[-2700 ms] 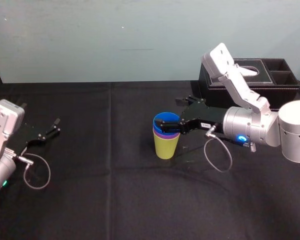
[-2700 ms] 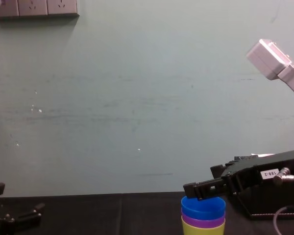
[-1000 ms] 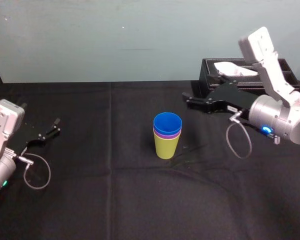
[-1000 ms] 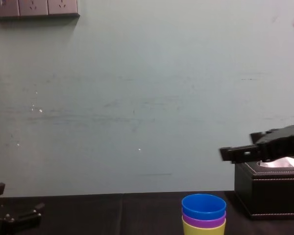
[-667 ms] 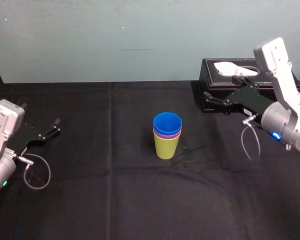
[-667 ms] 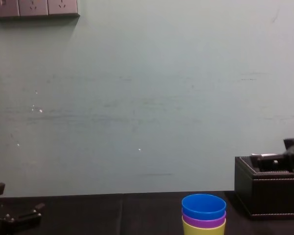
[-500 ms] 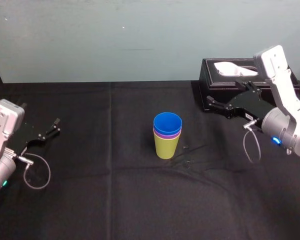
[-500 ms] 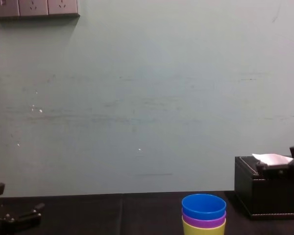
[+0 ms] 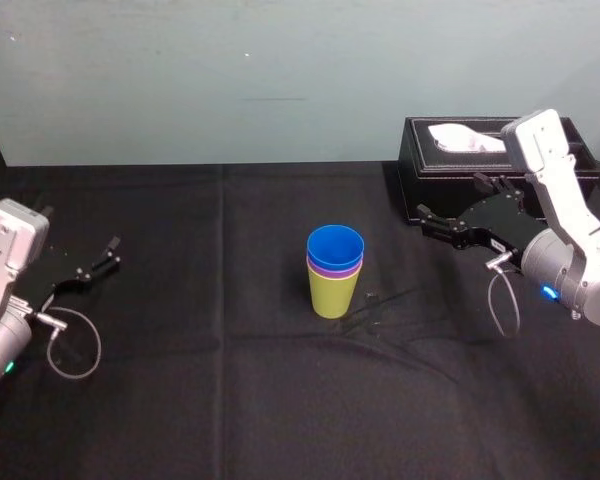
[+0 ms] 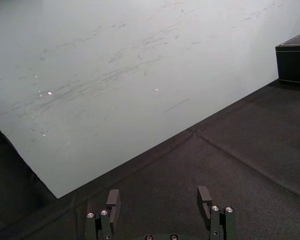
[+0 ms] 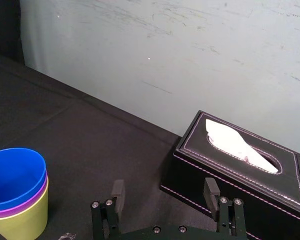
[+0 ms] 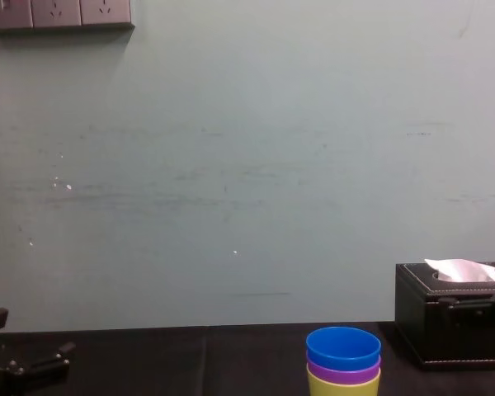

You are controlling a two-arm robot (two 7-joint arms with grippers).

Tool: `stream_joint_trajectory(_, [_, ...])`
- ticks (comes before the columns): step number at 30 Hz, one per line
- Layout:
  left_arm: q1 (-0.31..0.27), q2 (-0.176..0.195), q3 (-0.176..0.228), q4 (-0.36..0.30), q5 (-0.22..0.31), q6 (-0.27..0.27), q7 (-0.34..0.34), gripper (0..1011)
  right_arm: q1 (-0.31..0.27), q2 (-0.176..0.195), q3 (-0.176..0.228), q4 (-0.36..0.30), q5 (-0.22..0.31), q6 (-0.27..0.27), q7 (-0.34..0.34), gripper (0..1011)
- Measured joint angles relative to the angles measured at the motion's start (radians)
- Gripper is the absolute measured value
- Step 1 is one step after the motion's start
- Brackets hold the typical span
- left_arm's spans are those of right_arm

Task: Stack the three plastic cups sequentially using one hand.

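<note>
Stacking looks done: blue cup (image 9: pixel 335 243) in purple cup (image 9: pixel 335 268) in yellow-green cup (image 9: pixel 333 294). Empty right tool (image 11: pixel 164 186), spread apart, hangs to their right, needing only parking; left tool (image 9: pixel 109 253) idle at left, apart.

Probably a lab test bench: black-clothed table (image 9: pixel 230 400), bare pale-green wall (image 12: pixel 247 165), power sockets (image 12: pixel 58 12), tissue box (image 9: pixel 460 160).

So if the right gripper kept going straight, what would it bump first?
Probably the near corner of the tissue box, just ahead of the open right gripper. Depth is unclear, so it might slip past toward the wall. The cups sit off to the side.
</note>
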Motion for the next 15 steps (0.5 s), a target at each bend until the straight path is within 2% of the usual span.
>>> stream_joint_trajectory(15, [0.0,0.0,0.0,0.0,0.0,0.0,0.0,1011,0.001,0.002,-0.001,-0.005,0.003,0.001,0.001,1003])
